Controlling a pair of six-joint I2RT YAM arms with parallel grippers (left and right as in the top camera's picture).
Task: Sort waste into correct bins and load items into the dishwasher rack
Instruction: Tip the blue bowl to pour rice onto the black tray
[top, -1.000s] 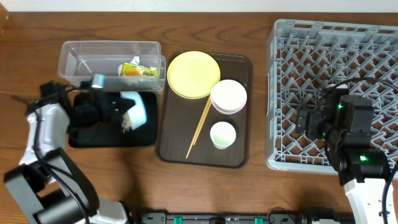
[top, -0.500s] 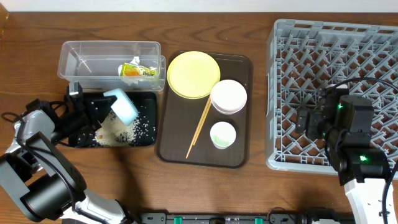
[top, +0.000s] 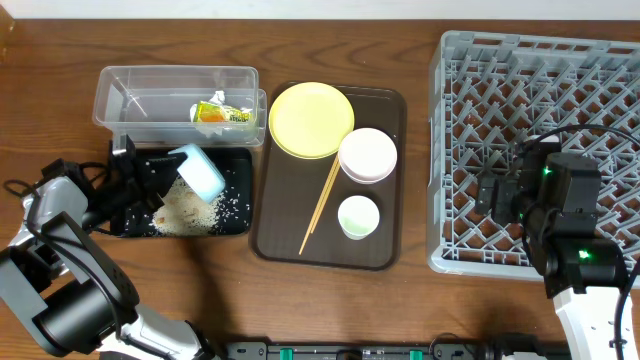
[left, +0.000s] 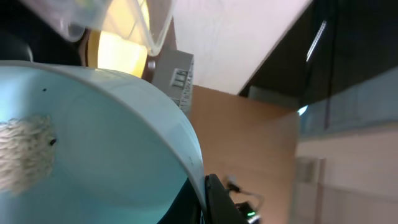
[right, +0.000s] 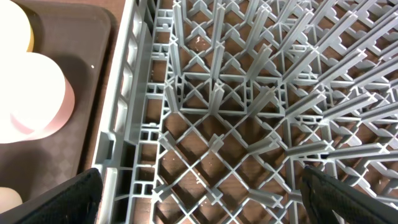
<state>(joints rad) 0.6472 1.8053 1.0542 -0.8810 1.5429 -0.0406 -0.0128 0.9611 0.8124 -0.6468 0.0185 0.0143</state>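
Waste looks sorted — crinkled yellow-green wrapper (top: 222, 113) in the clear plastic container (top: 130, 85), white rice scraps (top: 190, 210) on the shallow black tray (top: 236, 168), over which the left jaws clamp the tilted light blue bowl (top: 197, 170) — but the grey pegged rack (top: 540, 80), below gaping empty right jaws, holds nothing.

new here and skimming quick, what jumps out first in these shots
The light blue bowl, tilted over the black tray at the left with white rice scattered beneath it, draws the eye first. Then the big grey rack on the right, no dishes showing in it, and the bright yellow plate on the brown tray between.
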